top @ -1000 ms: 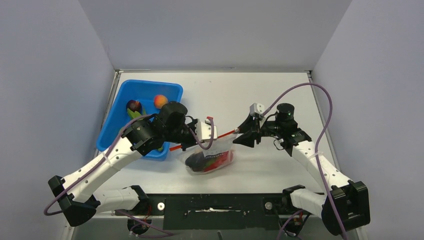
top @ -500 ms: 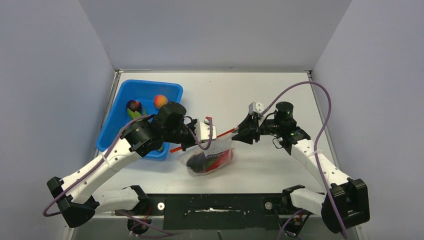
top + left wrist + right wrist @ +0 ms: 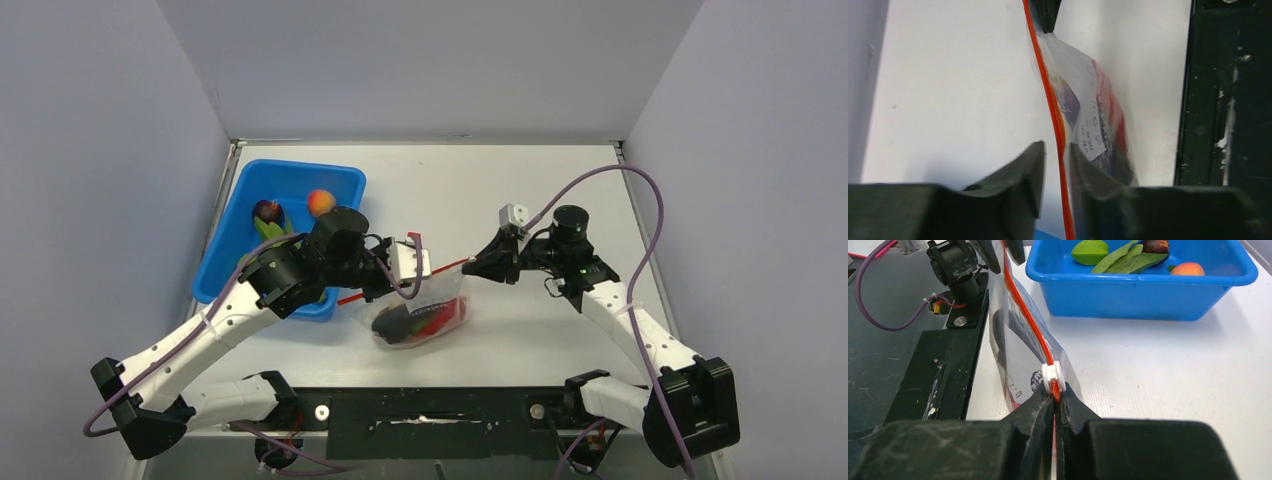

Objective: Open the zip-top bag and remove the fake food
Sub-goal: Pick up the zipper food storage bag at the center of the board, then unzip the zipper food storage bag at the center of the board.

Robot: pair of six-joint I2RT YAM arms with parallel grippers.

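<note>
Your zip-top bag [image 3: 425, 315] sat between the arms on the table [image 3: 520, 180], its fake food [image 3: 415, 322] a blurred red-and-dark lump, with the right gripper [image 3: 1055, 405] pinched on the zipper strip [image 3: 1023, 305] and the left gripper [image 3: 1057, 170] slightly parted around it, perhaps not touching.

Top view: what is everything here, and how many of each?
table: one, white, under everything.
bin: one, blue, far left of table.
peach: one, orange-pink, in the bin.
dark piece: one, purple-brown, in the bin.
green pods: count unclear, green, in the bin.
zip-top bag: one, clear with orange-red strip, between the arms.
fake food: several, red and dark, inside the bag.
slider: one, white, on the strip.
left arm: one, white and black; jaws slightly apart around the strip.
right arm: one, white and black; jaws shut on the strip beside the slider.
</note>
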